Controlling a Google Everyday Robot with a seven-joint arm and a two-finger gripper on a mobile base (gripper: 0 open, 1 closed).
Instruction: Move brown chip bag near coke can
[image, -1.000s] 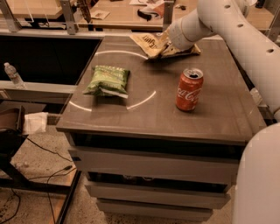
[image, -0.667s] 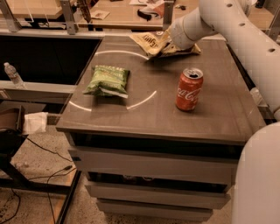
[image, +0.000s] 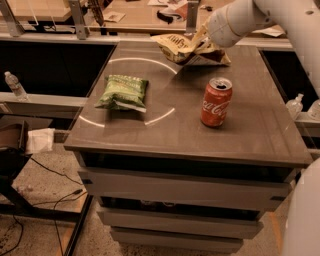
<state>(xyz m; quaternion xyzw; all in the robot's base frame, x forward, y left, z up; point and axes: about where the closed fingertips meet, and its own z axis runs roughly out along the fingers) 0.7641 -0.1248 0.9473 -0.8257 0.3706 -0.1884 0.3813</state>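
The brown chip bag (image: 181, 49) is at the far edge of the table, its cream-yellow lettered end pointing left and its dark brown part (image: 216, 58) to the right. My gripper (image: 204, 42) comes in from the upper right on the white arm and is shut on the bag's top, holding it tilted just above the table top. The red coke can (image: 216, 102) stands upright to the right of the table's middle. It is nearer to me than the bag and apart from it.
A green chip bag (image: 122, 92) lies on the left side of the grey table (image: 165, 132). A water bottle (image: 15, 86) stands on a ledge at the left, another bottle (image: 295, 105) at the right. A cluttered desk (image: 140, 15) stands behind the table.
The gripper and the brown chip bag have shifted a little to the right along the far edge. The can and the green bag have not moved.
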